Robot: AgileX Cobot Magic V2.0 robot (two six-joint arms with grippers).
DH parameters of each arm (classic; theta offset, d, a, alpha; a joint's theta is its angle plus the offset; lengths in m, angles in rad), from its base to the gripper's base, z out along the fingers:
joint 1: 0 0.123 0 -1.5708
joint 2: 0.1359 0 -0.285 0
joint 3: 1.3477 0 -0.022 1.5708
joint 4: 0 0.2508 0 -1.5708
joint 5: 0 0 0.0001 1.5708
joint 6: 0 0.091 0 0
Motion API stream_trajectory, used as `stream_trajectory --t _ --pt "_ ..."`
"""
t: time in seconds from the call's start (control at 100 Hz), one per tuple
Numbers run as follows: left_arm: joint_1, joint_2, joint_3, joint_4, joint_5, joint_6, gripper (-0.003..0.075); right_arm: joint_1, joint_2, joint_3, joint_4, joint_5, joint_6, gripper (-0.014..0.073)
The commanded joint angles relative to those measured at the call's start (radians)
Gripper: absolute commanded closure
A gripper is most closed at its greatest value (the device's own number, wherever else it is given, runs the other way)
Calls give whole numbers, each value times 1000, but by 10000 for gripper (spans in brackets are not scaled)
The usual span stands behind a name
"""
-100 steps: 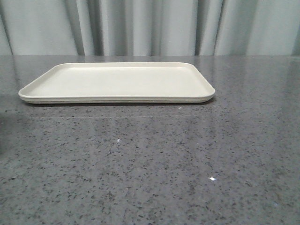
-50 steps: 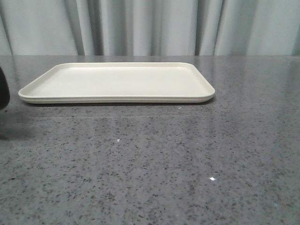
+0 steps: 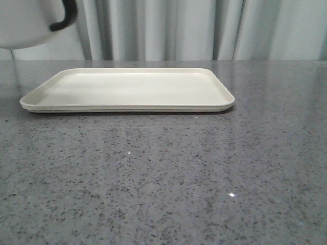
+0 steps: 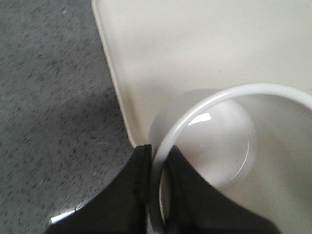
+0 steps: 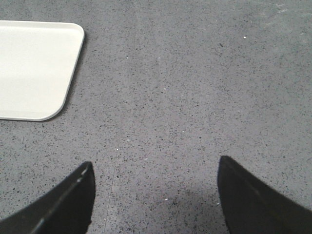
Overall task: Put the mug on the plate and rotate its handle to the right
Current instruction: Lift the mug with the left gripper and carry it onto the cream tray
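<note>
front view: white mug (image 3: 23, 23), black handle (image 3: 65, 18) facing right.

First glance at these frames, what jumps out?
The mug hangs in the air at the front view's top left, black handle toward the right, with the left gripper pinching its rim, one finger inside and one outside. Below it, the big cream plate lies bare on the speckled grey table. The right gripper is open over the table beside the plate.
</note>
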Motion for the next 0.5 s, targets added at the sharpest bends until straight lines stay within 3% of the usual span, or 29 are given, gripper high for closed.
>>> stream_trajectory --t 0.0,0.24,0.49 --pt "-54 35 -102 -35 7 3 741 -1 10 -29 1 -75 -5 62" --pt "-154 228 -287 -35 7 3 741 -1 10 -29 1 -77 -5 62" --pt "-207 362 -376 -33 7 28 741 -1 10 -29 1 -78 -5 62"
